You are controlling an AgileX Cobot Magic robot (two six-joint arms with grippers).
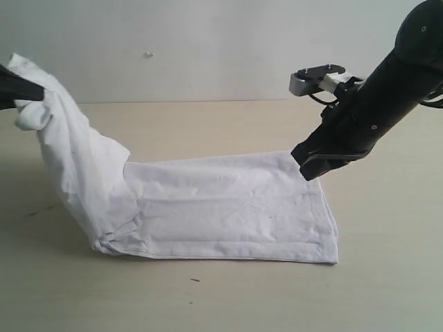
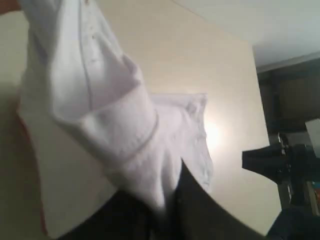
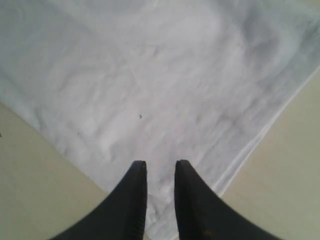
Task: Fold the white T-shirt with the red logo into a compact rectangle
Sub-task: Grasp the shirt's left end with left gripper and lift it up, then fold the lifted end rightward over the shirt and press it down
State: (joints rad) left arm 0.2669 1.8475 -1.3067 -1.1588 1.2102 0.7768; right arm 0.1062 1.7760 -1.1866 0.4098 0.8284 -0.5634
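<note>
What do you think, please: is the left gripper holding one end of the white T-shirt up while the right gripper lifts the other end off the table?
No: the left gripper holds one end of the white T-shirt up, but the other end lies flat on the table by the right gripper, per the exterior view.

No text, label, brand or number can be read in any view. The white T-shirt (image 1: 228, 207) shows only plain, unmarked cloth on its visible faces.
</note>
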